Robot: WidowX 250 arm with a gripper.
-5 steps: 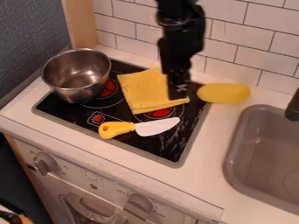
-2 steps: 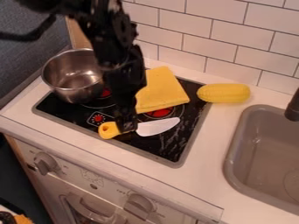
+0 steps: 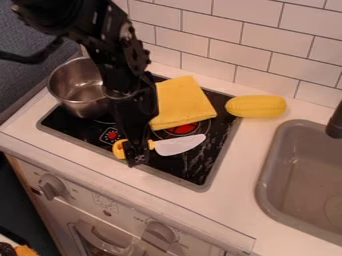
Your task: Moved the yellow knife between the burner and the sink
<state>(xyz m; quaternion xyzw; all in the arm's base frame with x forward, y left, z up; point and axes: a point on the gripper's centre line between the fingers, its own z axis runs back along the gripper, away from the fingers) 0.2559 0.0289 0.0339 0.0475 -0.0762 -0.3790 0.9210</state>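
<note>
Knife: the yellow knife [image 3: 178, 145] lies on the black stove top [image 3: 194, 167], at 5 o'clock from its centre as I look down; its yellow handle is on the 9 o'clock side and its white blade points between 2 and 3 o'clock.
Gripper: I see my gripper [image 3: 138, 161] hanging down over the handle, at 6 o'clock from the stove's centre; it hides part of the handle, and I cannot tell how far open it is or whether it has hold of the knife.
Arm: it comes in from 11 o'clock in my view and covers the 3 o'clock side of the pot.
Pot: the metal pot [image 3: 72, 102] sits at 10 o'clock on the stove.
Cloth: the folded yellow cloth [image 3: 184, 102] lies between 1 and 2 o'clock on the stove, with a red burner mark [image 3: 182, 129] showing at its lower edge.
Corn: the yellow corn [image 3: 256, 106] rests on the white desk [image 3: 230, 205], just beside the stove, between 2 and 3 o'clock.
Sink: the grey sink [image 3: 266, 192] is set in the desk at 4 o'clock.
</note>
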